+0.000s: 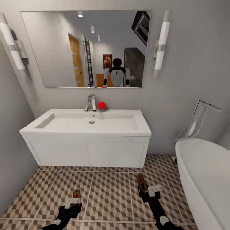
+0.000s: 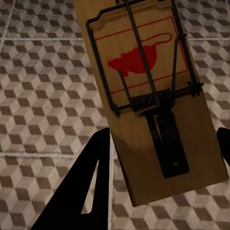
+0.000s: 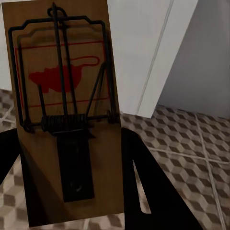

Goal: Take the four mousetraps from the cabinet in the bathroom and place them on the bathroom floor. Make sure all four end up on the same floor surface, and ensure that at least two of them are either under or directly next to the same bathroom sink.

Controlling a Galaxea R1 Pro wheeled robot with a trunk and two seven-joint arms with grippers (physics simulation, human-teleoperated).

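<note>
Each of my grippers holds one mousetrap above the bathroom floor (image 1: 108, 191) in front of the bathroom sink (image 1: 91, 123). My left gripper (image 1: 74, 204) is shut on a tan mousetrap (image 1: 76, 193) low at the left; up close that mousetrap (image 2: 148, 96) shows its black spring bar and red mouse print, clamped between dark fingers (image 2: 91, 177). My right gripper (image 1: 147, 191) is shut on a second mousetrap (image 1: 141, 182), nearer the vanity. In the right wrist view this mousetrap (image 3: 67, 110) stands between dark fingers (image 3: 143, 182), before the white vanity (image 3: 143, 52). The cabinet is in view.
A white oval bathtub (image 1: 204, 179) with a chrome floor tap (image 1: 199, 118) takes up the right. A grey wall (image 1: 12, 159) closes the left. A mirror (image 1: 86, 48) hangs above the sink, and a red ball (image 1: 102, 105) sits beside the chrome tap (image 1: 92, 102).
</note>
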